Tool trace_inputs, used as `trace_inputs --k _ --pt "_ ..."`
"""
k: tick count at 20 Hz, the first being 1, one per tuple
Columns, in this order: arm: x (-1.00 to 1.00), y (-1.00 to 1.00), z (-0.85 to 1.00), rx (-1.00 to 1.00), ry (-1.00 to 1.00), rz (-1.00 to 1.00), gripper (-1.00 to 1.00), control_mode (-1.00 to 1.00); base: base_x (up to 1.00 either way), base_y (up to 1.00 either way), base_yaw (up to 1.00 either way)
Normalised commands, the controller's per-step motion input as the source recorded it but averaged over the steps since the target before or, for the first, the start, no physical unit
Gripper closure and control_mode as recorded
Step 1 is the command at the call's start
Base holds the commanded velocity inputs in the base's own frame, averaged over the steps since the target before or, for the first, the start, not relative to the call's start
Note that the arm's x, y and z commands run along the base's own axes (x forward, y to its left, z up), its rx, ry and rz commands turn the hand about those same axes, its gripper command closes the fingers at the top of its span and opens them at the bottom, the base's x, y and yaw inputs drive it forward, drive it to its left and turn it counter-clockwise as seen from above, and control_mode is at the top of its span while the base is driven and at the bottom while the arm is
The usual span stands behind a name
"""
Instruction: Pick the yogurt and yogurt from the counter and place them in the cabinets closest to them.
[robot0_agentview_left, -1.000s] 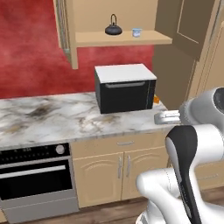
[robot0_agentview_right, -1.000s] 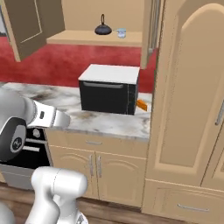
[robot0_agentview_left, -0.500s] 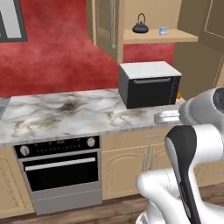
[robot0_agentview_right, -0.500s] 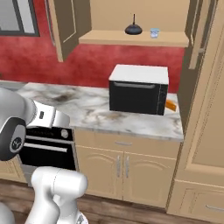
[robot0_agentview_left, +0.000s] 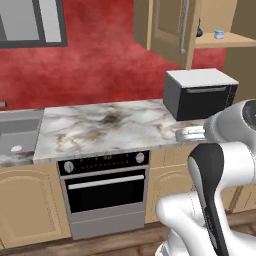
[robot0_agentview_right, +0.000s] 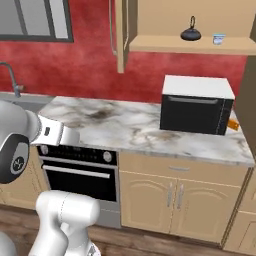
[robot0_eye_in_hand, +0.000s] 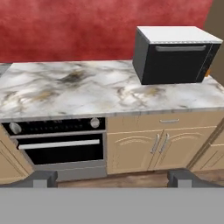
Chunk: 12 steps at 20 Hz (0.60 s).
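Note:
One yogurt (robot0_agentview_left: 218, 34) (robot0_agentview_right: 218, 38), a tiny pale-blue cup, stands on the shelf of the open wall cabinet (robot0_agentview_left: 220, 42) (robot0_agentview_right: 190, 46), beside a small black kettle (robot0_agentview_right: 190, 34). Below it, the marble counter (robot0_agentview_left: 100, 127) (robot0_agentview_right: 115, 120) (robot0_eye_in_hand: 74, 89) carries the black toaster oven (robot0_agentview_left: 200, 94) (robot0_agentview_right: 196, 105) (robot0_eye_in_hand: 175, 54). My gripper (robot0_eye_in_hand: 113, 179) is open and holds nothing. It hangs in front of the counter, well back from its edge. Its fingertips (robot0_eye_in_hand: 43, 177) stand far apart at the bottom of the hand view.
A built-in oven (robot0_agentview_left: 105, 187) (robot0_agentview_right: 80, 172) (robot0_eye_in_hand: 59, 146) sits under the counter. A sink (robot0_agentview_left: 17, 132) with a faucet (robot0_agentview_right: 10, 75) lies at the left. The cabinet door (robot0_agentview_left: 170, 30) (robot0_agentview_right: 121, 35) hangs open. Something orange (robot0_agentview_right: 233, 125) peeks out right of the toaster oven.
The whole picture has slid to the right: the base has driven left along the counter, bringing the oven and sink into view. The gripper stays open.

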Motion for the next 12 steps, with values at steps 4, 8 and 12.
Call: trace_inputs --k 4,8,12 --pt "0.0 0.0 0.0 0.0 0.0 0.0 -1.0 1.0 -0.14 0.69 0.0" --pt "0.0 0.0 0.0 0.0 0.0 0.0 -1.0 1.0 -0.05 0.72 0.0" --pt "0.0 0.0 0.0 0.0 0.0 0.0 -1.0 1.0 -0.07 0.72 0.0"
